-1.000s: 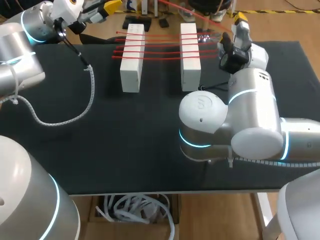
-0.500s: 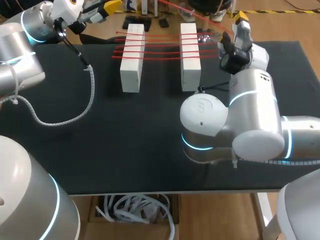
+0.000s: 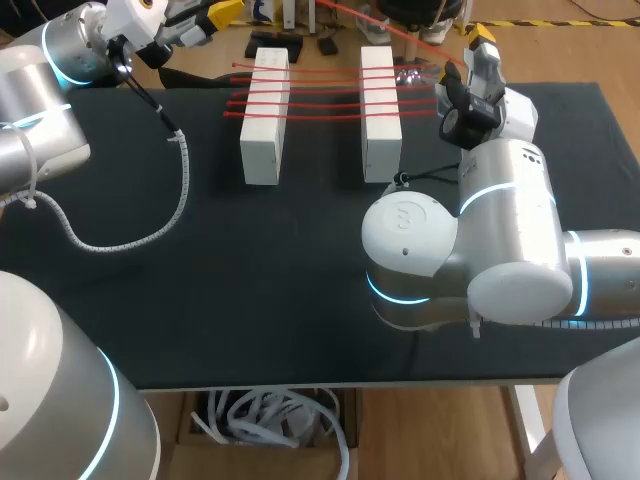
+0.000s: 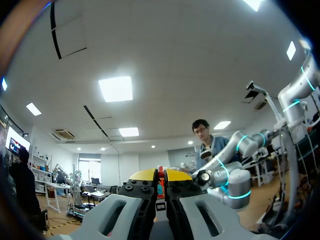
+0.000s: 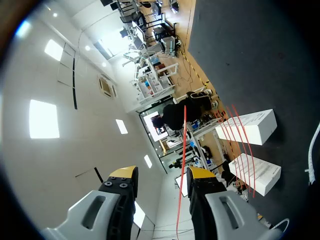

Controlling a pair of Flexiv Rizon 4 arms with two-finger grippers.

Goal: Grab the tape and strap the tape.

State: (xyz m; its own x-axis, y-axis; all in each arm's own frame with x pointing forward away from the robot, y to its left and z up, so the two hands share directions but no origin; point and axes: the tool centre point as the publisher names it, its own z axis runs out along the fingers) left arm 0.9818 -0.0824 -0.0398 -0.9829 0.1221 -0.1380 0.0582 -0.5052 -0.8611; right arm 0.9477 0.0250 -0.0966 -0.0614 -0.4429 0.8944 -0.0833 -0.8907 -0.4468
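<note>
Two white blocks [image 3: 262, 115] [image 3: 380, 110] stand at the back of the black table, with several red tapes [image 3: 320, 92] stretched across them. One more red tape [image 3: 375, 22] runs free through the air behind them. My right gripper [image 3: 470, 45], beyond the right block, is open; in the right wrist view the free tape [image 5: 182, 150] passes between the fingers of this gripper [image 5: 162, 175], close to one of them. My left gripper [image 3: 222, 12] is raised at the back left. In its wrist view this gripper [image 4: 161, 175] is shut with a bit of red tape [image 4: 161, 177] pinched between the tips.
A white coiled cable [image 3: 150, 225] hangs from my left arm and loops over the table's left part. My right arm's bulky joints [image 3: 480, 250] hang over the table [image 3: 250, 290] at the right. The right wrist view shows both blocks [image 5: 250, 125] [image 5: 257, 172] on the dark cloth.
My right arm's lower joints have shifted slightly right and toward the front. Its gripper stays almost where it was. The left arm and the tapes have not moved.
</note>
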